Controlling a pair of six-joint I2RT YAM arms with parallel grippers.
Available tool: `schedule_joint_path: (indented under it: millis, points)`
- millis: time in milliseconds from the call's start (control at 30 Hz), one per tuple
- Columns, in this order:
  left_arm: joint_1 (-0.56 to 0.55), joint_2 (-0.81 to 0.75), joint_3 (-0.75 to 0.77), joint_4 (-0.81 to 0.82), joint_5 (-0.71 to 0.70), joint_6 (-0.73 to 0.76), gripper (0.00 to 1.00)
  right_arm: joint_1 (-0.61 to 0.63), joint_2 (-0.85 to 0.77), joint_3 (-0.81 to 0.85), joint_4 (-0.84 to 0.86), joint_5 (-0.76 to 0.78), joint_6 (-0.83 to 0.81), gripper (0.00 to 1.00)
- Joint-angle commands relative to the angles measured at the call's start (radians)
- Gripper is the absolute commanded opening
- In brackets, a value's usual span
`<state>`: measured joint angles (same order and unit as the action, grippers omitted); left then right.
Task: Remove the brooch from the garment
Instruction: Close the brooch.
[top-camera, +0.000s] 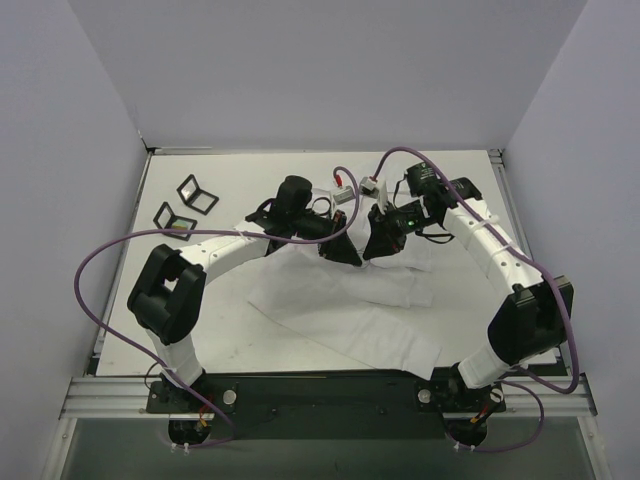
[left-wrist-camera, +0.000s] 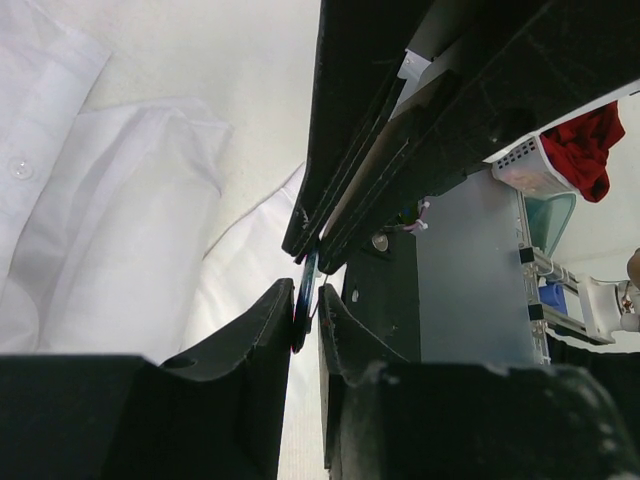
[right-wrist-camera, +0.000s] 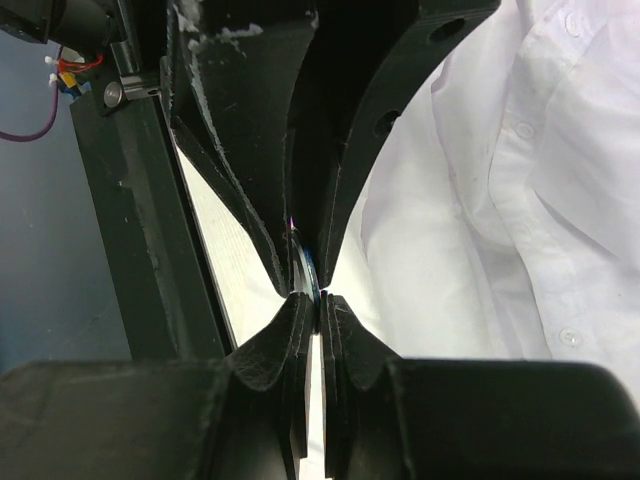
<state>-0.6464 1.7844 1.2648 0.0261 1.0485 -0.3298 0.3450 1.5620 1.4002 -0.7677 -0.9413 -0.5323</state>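
Far-left corner of desk (top-camera: 240, 172): pair of small black frames (top-camera: 197, 193), lying clear of the cloth.

Garment (top-camera: 340, 320): white, thin, crumpled, spread from the desk centre toward the near-right edge. The wrist views show a button placket, small white buttons (right-wrist-camera: 517, 130) and stitched seams.

On the two end effectors: small white-and-red cable plugs and housings.

Left end effector (left-wrist-camera: 306, 298): jaws a narrow slit flanking the rim of the brooch (right-wrist-camera: 305, 262). Cannot tell whether they press on it.

Brooch: thin dark-blue disc with a glossy rim, seen edge-on. It sits over the garment near the desk centre, between the two end effectors, which meet tip to tip. Cannot tell whether it is pinned to the cloth.

Right end effector (right-wrist-camera: 316, 308): closed tight on the brooch's edge.
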Motion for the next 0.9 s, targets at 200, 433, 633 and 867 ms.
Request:
schedule_joint_path:
  millis: [200,433,633,867]
  points:
    - [-0.009,-0.020,0.036,0.086,0.010,-0.029,0.25,0.022,-0.036,0.005,0.001,-0.042,-0.015,0.00]
    - [-0.004,-0.020,0.016,0.127,0.005,-0.070,0.19,0.022,-0.034,0.002,0.001,-0.045,-0.015,0.00]
    - [0.002,-0.019,0.005,0.179,0.025,-0.112,0.25,0.022,-0.034,0.003,0.002,-0.047,-0.015,0.00]
    - [0.007,-0.022,0.001,0.192,0.018,-0.121,0.29,0.022,-0.034,0.003,0.001,-0.047,-0.014,0.00]
